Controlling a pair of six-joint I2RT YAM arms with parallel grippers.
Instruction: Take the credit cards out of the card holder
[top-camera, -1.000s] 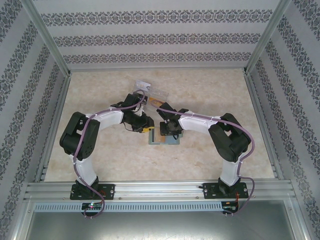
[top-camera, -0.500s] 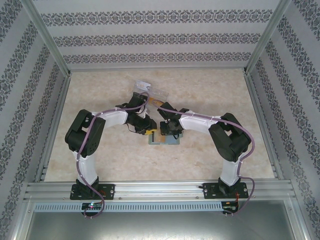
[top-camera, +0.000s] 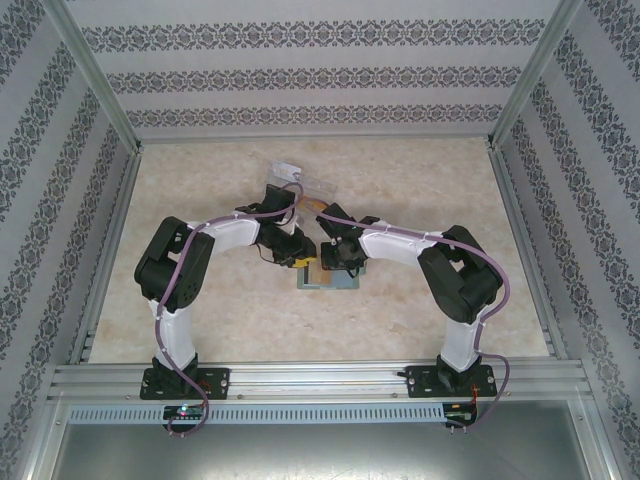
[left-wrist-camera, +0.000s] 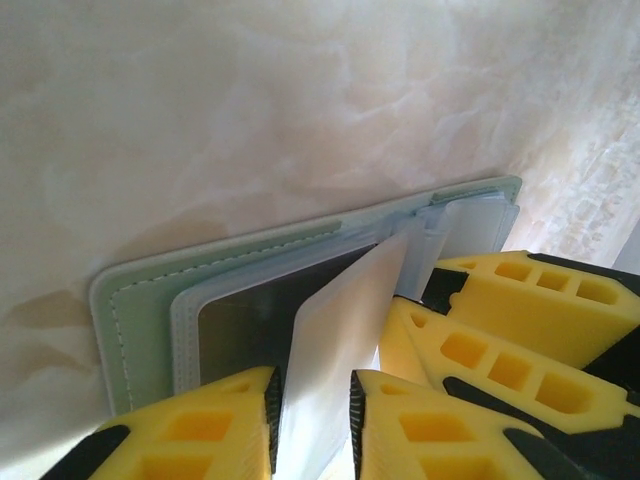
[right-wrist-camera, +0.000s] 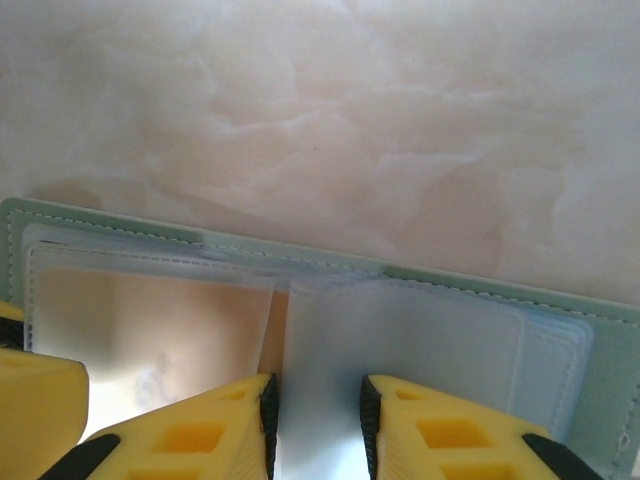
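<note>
Table (top-camera: 200, 300): bears the card holder (top-camera: 340, 281), laid open flat directly beneath both grippers, its long axis crosswise to each.

Left gripper (left-wrist-camera: 315, 385): jaws narrowly apart astride an upright frosted leaf (left-wrist-camera: 340, 320). Actual pinch cannot be confirmed.

Right gripper (right-wrist-camera: 315, 392): likewise astride a leaf, grip unconfirmed.

Dark card (left-wrist-camera: 250, 318): pocketed, just ahead-left of the left gripper, judged nearer that arm.

Gold-orange card (right-wrist-camera: 140, 320): pocketed, just ahead-left of the right gripper.
</note>
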